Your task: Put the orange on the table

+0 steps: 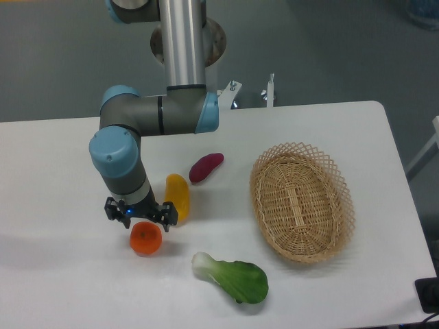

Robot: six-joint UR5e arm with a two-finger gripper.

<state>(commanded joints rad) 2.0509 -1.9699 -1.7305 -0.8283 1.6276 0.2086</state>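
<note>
The orange (pixel 145 238) rests on the white table (pixel 62 274), left of centre and near the front. My gripper (pixel 139 214) hangs just above and behind it, open, its black fingers spread to either side and apart from the fruit. Nothing is held between them.
A yellow elongated fruit (pixel 178 196) lies right beside the gripper's right finger. A purple sweet potato (pixel 205 166) lies behind it. A green bok choy (pixel 233 277) sits at the front, right of the orange. An oval wicker basket (pixel 302 202) stands on the right.
</note>
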